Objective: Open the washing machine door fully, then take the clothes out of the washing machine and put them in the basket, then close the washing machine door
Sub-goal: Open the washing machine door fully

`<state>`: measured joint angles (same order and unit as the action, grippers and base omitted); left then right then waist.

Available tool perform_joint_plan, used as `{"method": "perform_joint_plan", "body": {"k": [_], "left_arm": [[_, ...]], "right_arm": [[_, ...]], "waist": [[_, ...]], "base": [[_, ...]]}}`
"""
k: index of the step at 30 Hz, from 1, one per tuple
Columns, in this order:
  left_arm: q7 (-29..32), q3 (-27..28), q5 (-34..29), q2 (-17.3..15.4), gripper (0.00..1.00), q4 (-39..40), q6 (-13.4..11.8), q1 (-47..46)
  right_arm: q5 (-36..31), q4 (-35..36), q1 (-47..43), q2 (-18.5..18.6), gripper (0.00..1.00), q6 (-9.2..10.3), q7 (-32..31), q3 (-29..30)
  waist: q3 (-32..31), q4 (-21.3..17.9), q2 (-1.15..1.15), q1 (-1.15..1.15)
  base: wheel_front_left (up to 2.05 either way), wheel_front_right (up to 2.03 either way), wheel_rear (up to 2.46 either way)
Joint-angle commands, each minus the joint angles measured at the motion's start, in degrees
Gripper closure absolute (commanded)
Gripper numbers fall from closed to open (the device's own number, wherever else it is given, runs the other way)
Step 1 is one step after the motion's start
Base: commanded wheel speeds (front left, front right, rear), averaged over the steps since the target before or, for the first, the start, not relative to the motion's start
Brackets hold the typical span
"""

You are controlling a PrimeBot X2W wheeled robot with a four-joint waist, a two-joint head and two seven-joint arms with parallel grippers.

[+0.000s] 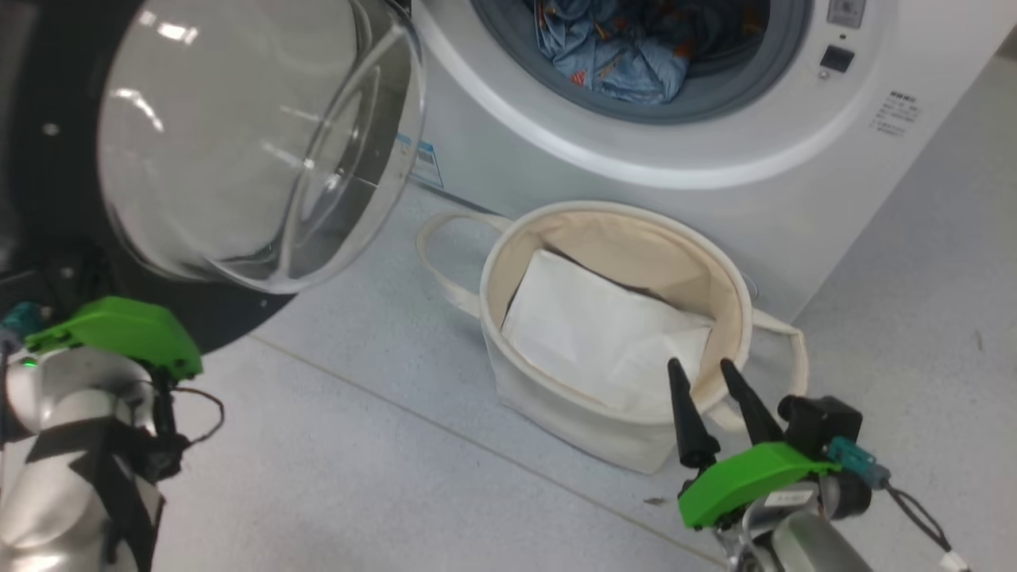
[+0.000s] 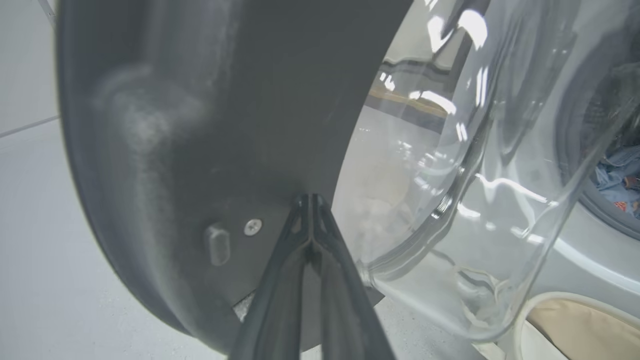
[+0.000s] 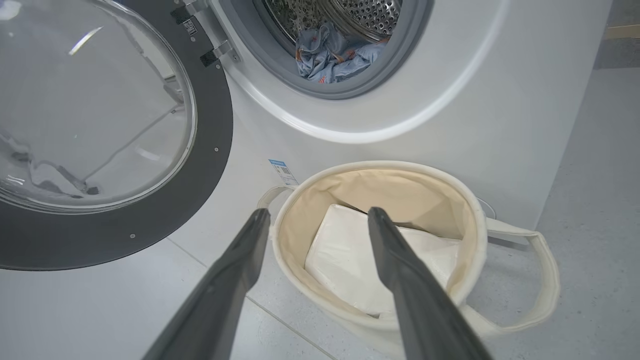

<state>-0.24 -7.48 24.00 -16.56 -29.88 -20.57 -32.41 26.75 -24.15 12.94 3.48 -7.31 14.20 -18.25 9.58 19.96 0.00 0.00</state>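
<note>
1. The left claw [image 2: 310, 200] has its two dark fingers pressed together, with nothing between them.
2. In the left wrist view its tips point at the dark inner ring of the washing machine door [image 2: 200, 125]. They are just beside a small silver screw [image 2: 252, 227] and a little grey peg [image 2: 218, 245]. I cannot tell if the tips touch the ring.
3. That view also looks through the door's clear glass bowl and catches a bit of the clothes [image 2: 617, 175] at the far right.
4. The head view shows the left arm [image 1: 71, 445] at the near left. It is silver with a green cap and reaches up under the door.
5. The right claw [image 3: 318, 215] has its fingers wide apart and holds nothing.
6. In the right wrist view, one finger lies just left of the basket [image 3: 380, 165]. The other finger lies over its inside.
7. In the head view this claw is at the near right, and its tips point up and away at the basket's near edge.
8. The basket sits on the grey floor [image 1: 357, 445], just in front of the washing machine [image 3: 500, 100]. A flat white packet [image 3: 350, 250] lies inside it.
9. The door hangs open to the left. The blue clothes lie inside the round hole, at the far side.
10. The right wrist view shows the shiny drum [image 3: 380, 15] with its little holes above them.
</note>
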Motion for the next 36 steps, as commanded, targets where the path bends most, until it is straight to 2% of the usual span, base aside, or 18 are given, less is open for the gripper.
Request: {"method": "perform_joint_plan", "body": {"k": [1, 10, 19, 27, 36], "left_arm": [[-1.3, 3.4, 0.7, -3.3, 1.00, -0.2, 0.2, -3.3], [-8.0, 6.3, 3.8, -3.5, 1.00, -11.1, 3.2, -6.9], [-12.7, 4.6, 2.9, -2.4, 1.00, -15.4, 5.7, -6.6], [-14.0, 3.1, 2.1, -1.0, 1.00, -9.3, 6.4, 0.0], [-10.3, -1.5, 1.0, 1.0, 1.00, 6.9, 6.1, 11.2]], "right_arm": [[-1.2, 2.2, 2.2, -0.6, 0.00, -0.18, -0.2, -0.6], [-3.7, 6.0, 1.5, -0.2, 0.00, -0.18, -2.5, 3.2], [-2.3, 6.8, -0.3, -0.4, 0.00, -0.18, -2.1, 3.7], [1.4, 5.6, -1.2, -0.6, 0.00, -0.18, 0.0, 2.4], [5.2, 7.4, -3.0, -0.6, 0.00, -0.18, 0.8, 1.2]], "waist": [[1.6, -0.3, 0.00, 0.00], [4.1, -0.8, 0.00, 0.00], [-0.1, -2.2, 0.00, 0.00], [-6.0, -5.2, 0.00, 0.00], [-12.1, -9.1, 0.00, 0.00]], "base": [[0.00, 0.00, 0.00], [0.00, 0.00, 0.00], [0.00, 0.00, 0.00], [0.00, 0.00, 0.00], [0.00, 0.00, 0.00]]}}
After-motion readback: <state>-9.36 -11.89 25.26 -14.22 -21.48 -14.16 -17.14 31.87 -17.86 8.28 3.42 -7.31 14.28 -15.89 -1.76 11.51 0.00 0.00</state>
